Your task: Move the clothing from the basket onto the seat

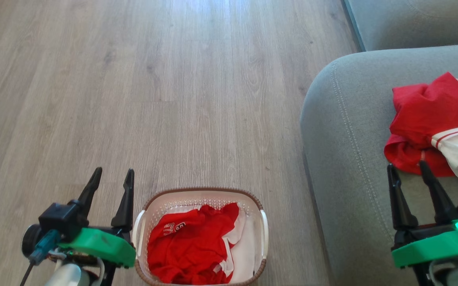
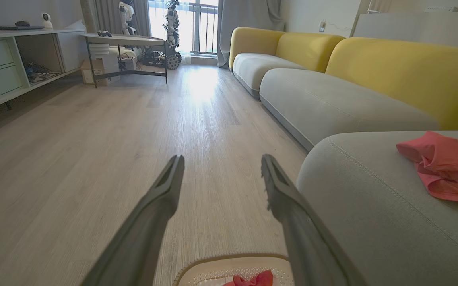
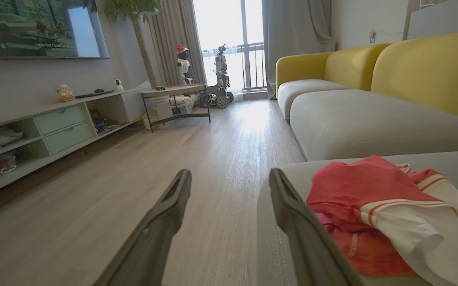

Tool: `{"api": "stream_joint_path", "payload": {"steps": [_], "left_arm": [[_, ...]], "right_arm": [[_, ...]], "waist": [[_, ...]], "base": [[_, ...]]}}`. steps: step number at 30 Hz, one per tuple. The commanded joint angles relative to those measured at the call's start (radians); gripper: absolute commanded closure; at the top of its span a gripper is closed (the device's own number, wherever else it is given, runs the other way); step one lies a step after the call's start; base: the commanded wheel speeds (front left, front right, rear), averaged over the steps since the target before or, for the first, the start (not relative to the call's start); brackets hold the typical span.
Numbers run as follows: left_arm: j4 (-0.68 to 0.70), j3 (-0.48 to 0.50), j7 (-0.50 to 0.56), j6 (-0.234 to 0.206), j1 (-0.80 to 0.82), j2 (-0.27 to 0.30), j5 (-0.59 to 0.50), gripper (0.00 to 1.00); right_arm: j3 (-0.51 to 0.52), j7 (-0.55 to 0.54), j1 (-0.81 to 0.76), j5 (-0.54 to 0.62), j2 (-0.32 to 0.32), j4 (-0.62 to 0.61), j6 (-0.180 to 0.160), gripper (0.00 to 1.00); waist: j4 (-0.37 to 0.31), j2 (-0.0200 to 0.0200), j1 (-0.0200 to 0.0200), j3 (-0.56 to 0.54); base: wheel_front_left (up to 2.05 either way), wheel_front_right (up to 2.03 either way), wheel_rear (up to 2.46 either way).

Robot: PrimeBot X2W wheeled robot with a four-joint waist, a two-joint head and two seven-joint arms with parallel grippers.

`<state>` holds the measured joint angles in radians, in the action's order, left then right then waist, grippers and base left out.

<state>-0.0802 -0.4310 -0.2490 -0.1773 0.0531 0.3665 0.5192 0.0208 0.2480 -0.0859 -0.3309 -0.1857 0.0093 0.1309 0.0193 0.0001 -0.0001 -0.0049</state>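
The white basket (image 1: 264, 226) with its brown rim stands on the floor at the bottom centre, holding crumpled red and white jerseys (image 1: 191, 246). Another red jersey with a white sleeve (image 1: 435, 123) lies bunched on the grey seat (image 1: 344, 131) at the right. My left gripper (image 1: 111, 174) is open just left of the basket, over the floor. Open too, my right gripper (image 1: 407, 169) hovers over the seat, its tips close to the near edge of that jersey (image 3: 372, 206). The left wrist view catches the basket's far rim (image 2: 233, 260) and the seat's jersey (image 2: 443, 167).
Wood floor (image 1: 153, 91) stretches ahead and to the left. A second grey cushion (image 1: 412, 20) lies beyond the seat, with yellow sofa backs (image 2: 412, 75). A low cabinet (image 3: 54, 131) lines the left wall, with a side table (image 3: 175, 95) beyond it.
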Motion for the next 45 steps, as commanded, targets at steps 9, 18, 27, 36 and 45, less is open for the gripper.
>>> {"api": "stream_joint_path", "payload": {"steps": [9,18,27,36,45], "left_arm": [[-0.023,0.126,-0.013,0.078,0.025,-0.042,-0.073,0.00],[-0.049,0.173,-0.013,0.120,0.019,-0.084,-0.116,0.00],[-0.062,0.207,-0.013,0.149,0.014,-0.111,-0.148,0.00],[-0.079,0.225,-0.013,0.170,0.020,-0.128,-0.166,0.00],[-0.088,0.227,-0.013,0.184,0.059,-0.143,-0.182,0.00]], "right_arm": [[-0.044,0.013,0.042,0.016,-0.005,-0.009,0.000,0.00],[-0.056,0.014,0.051,0.016,-0.009,-0.008,0.000,0.00],[-0.067,0.014,0.058,0.010,-0.013,-0.002,0.000,0.00],[-0.070,0.014,0.066,0.008,-0.015,0.001,0.000,0.00],[-0.076,0.014,0.117,0.002,-0.024,-0.013,0.000,0.00]], "waist": [[-0.005,-0.0001,0.0001,0.001],[-0.007,-0.0001,0.0001,-0.001],[-0.018,-0.0001,0.0001,0.004],[-0.030,-0.0001,0.0001,0.018],[-0.049,-0.0001,0.0001,0.094]], "base": [[0.00,0.00,0.00],[0.00,0.00,0.00],[0.00,0.00,0.00],[0.00,0.00,0.00],[0.00,0.00,0.00]]}}
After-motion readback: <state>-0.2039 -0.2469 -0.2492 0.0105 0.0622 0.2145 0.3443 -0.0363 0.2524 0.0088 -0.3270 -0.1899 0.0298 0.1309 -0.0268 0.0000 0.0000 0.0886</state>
